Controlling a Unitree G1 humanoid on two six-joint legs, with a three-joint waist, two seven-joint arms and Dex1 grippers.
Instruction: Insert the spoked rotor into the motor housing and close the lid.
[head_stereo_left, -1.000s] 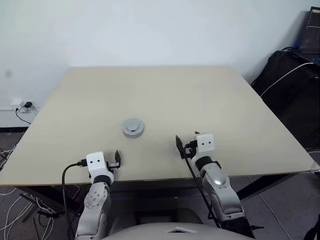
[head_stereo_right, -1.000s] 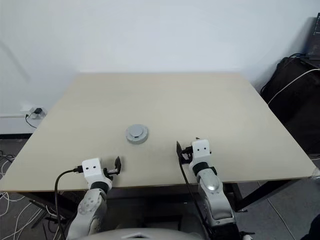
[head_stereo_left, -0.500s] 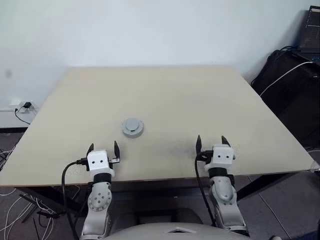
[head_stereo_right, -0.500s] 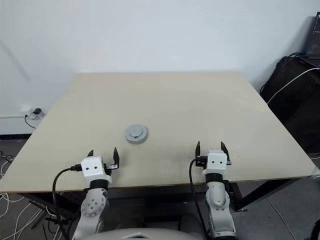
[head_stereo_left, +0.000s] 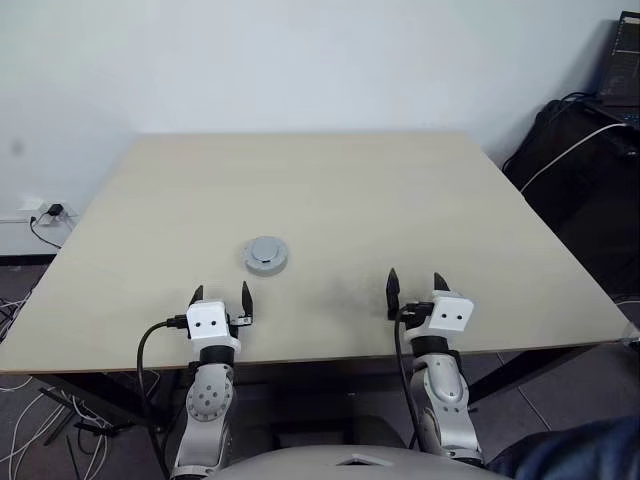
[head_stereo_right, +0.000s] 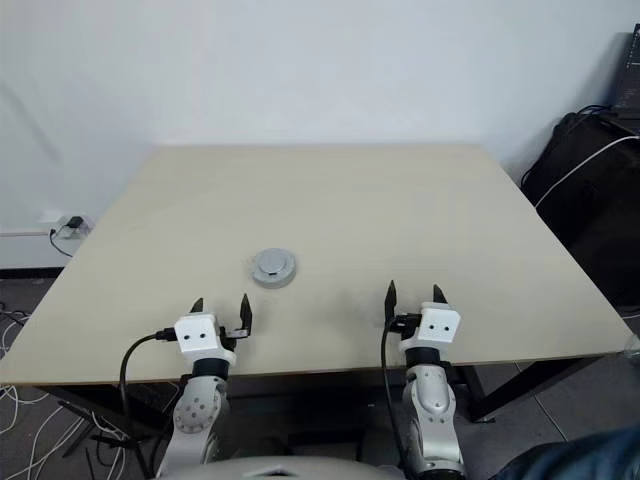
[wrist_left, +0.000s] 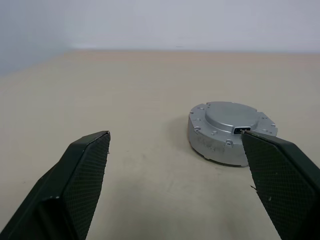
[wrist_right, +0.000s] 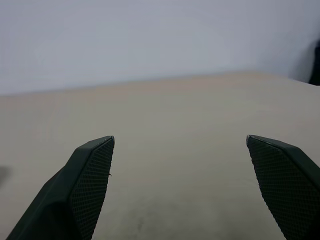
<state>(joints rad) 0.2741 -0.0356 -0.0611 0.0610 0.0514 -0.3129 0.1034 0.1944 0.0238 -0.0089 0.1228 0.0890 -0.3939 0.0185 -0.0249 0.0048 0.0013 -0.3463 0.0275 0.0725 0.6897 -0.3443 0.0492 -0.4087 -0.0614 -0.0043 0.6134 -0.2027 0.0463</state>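
Note:
A round grey metal unit (head_stereo_left: 266, 255) rests on the table (head_stereo_left: 400, 200), a little left of its middle. Its top is the lid (wrist_left: 228, 114), a smooth grey face with a raised centre, seated on the motor housing's grey side wall (wrist_left: 210, 144). The spoked rotor is hidden. My left gripper (head_stereo_left: 221, 291) hovers open near the table's front edge, just short of the unit, nothing between its fingers (wrist_left: 85, 170). Farther right along the same edge, my right gripper (head_stereo_left: 415, 277) is open and empty, pointing across bare tabletop (wrist_right: 175, 120).
The table's front edge runs right under both wrists. Black bags and cables (head_stereo_left: 590, 160) stand off the table's right side. A wall socket with cords (head_stereo_left: 45, 212) is on the left by the floor. Dark blue cloth (head_stereo_left: 575, 450) shows at the lower right corner.
Both grippers have turned from lying sideways to pointing forward with both fingers level. The right one shifted to the right. Dark blue cloth has come into the lower right corner.

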